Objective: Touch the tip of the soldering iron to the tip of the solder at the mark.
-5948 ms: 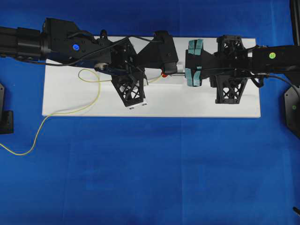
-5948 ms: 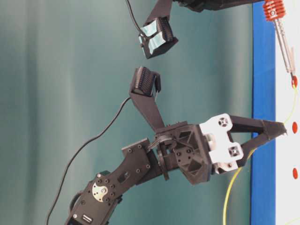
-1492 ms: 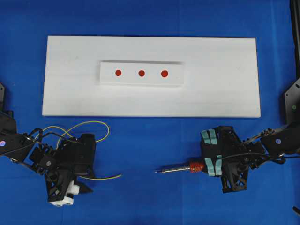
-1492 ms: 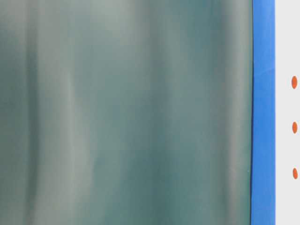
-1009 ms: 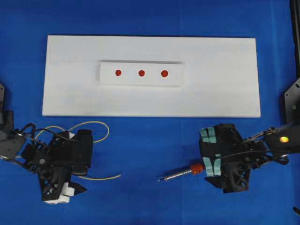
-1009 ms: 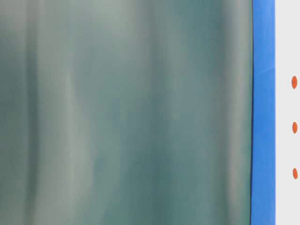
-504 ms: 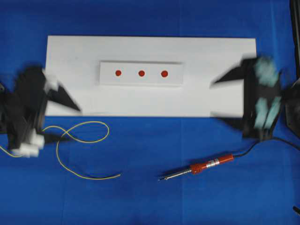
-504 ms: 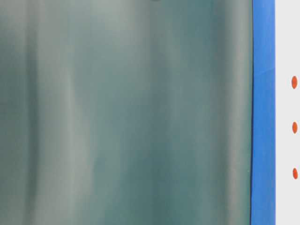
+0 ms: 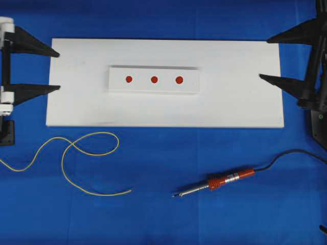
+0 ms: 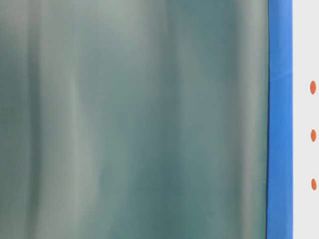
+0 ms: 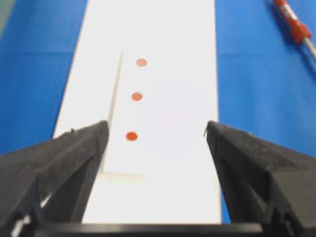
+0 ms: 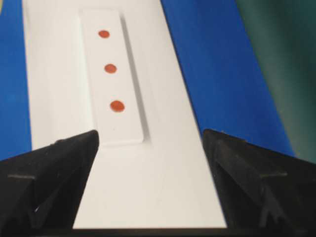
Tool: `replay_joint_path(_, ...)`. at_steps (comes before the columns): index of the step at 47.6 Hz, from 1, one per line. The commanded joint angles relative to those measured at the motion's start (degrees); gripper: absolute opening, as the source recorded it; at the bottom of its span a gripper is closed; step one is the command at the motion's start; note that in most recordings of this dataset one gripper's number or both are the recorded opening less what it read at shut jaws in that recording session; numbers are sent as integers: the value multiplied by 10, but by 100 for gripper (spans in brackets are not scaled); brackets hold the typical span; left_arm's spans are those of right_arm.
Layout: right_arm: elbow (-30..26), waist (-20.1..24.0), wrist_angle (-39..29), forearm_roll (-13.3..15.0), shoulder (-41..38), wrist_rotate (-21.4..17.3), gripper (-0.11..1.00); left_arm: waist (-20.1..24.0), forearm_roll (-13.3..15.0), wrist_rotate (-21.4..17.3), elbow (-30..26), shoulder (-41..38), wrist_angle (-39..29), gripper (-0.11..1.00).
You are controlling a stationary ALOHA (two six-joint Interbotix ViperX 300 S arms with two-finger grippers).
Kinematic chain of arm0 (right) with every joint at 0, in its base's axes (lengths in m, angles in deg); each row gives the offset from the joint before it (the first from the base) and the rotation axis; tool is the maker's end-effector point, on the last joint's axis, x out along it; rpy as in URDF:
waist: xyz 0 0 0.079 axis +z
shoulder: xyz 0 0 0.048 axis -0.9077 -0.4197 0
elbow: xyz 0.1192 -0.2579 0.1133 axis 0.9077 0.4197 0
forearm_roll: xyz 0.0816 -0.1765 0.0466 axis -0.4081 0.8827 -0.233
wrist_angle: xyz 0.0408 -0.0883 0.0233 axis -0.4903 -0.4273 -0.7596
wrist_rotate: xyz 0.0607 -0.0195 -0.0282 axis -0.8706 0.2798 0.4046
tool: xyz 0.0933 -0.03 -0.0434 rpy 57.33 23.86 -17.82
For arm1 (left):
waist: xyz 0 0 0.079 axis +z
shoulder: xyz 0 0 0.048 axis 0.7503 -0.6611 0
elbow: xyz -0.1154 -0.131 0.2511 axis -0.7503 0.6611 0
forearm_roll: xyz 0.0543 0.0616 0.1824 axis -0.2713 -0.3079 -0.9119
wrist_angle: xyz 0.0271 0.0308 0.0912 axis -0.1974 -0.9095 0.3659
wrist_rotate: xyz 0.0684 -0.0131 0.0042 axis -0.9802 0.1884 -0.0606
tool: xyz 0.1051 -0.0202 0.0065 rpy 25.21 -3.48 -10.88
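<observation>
The soldering iron (image 9: 219, 182) lies free on the blue cloth at the front right, tip pointing left; its orange handle also shows in the left wrist view (image 11: 296, 27). Left of it, the yellow solder (image 9: 110, 194) lies in loose loops at the front left. Three red marks (image 9: 154, 79) sit in a row on a raised white strip (image 9: 153, 89). My left gripper (image 9: 57, 70) hangs open at the board's left end and holds nothing (image 11: 157, 127). At the right end my right gripper (image 9: 264, 58) is likewise open and empty (image 12: 150, 134).
The white board (image 9: 230, 102) lies across the back of the blue cloth. A black cord (image 9: 286, 155) runs from the iron's handle off to the right. The table-level view shows only a green backdrop and the red marks (image 10: 313, 135).
A second ago both grippers were low over the solder and the iron at the front. They have swung up and back to the board's two ends. Solder and iron stay on the cloth.
</observation>
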Motion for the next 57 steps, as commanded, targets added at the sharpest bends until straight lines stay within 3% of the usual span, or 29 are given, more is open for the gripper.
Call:
replay_joint_path(1, 18, -2, 21, 2, 32, -3, 81, 8, -1, 0, 18, 30, 18, 75)
replay_joint_path(13, 104, -3, 94, -1, 100, -11, 81, 20, 2, 6, 105, 129, 40, 75)
replay_joint_path(27, 173, -15, 178, -2, 88, -55, 79, 20, 6, 37, 189, 217, 52, 75)
replay_joint_path(39, 207, -37, 264, -2, 58, -70, 79, 20, 7, 61, 199, 223, 62, 75)
replay_joint_path(57, 206, -40, 259, -2, 58, -70, 79, 20, 6, 62, 200, 221, 61, 75)
